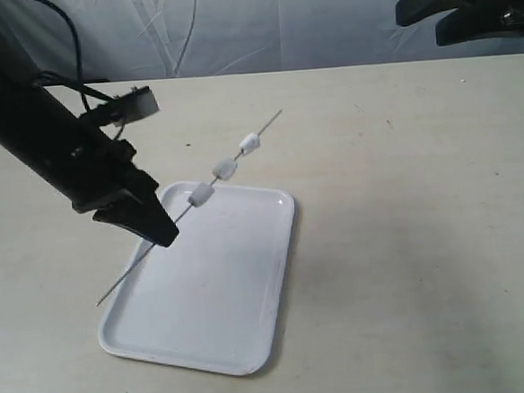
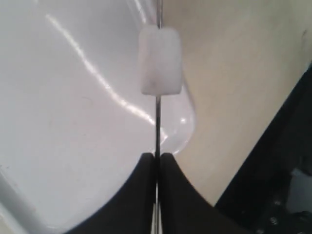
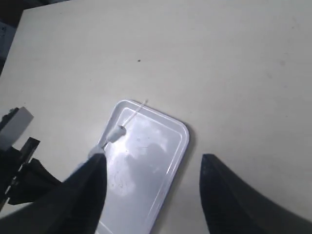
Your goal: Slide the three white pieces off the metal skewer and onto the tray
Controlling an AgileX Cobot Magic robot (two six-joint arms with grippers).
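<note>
A thin metal skewer [image 1: 178,218] slants above the white tray [image 1: 233,297], carrying three white pieces [image 1: 226,169] spaced along its upper half. My left gripper [image 1: 161,232] is shut on the skewer below the lowest piece. In the left wrist view the skewer [image 2: 157,126] runs out from between the closed fingers [image 2: 141,190], with one white piece [image 2: 160,61] just ahead, over the tray's corner [image 2: 183,129]. My right gripper [image 1: 469,7] hangs open, high at the far right, away from everything. Its wrist view looks down on the tray [image 3: 168,161] and the skewer [image 3: 130,117].
The beige table [image 1: 407,213] stretches around the tray on all sides. A small dark speck [image 1: 186,146] lies beyond the tray. A pale curtain [image 1: 250,22] closes off the back.
</note>
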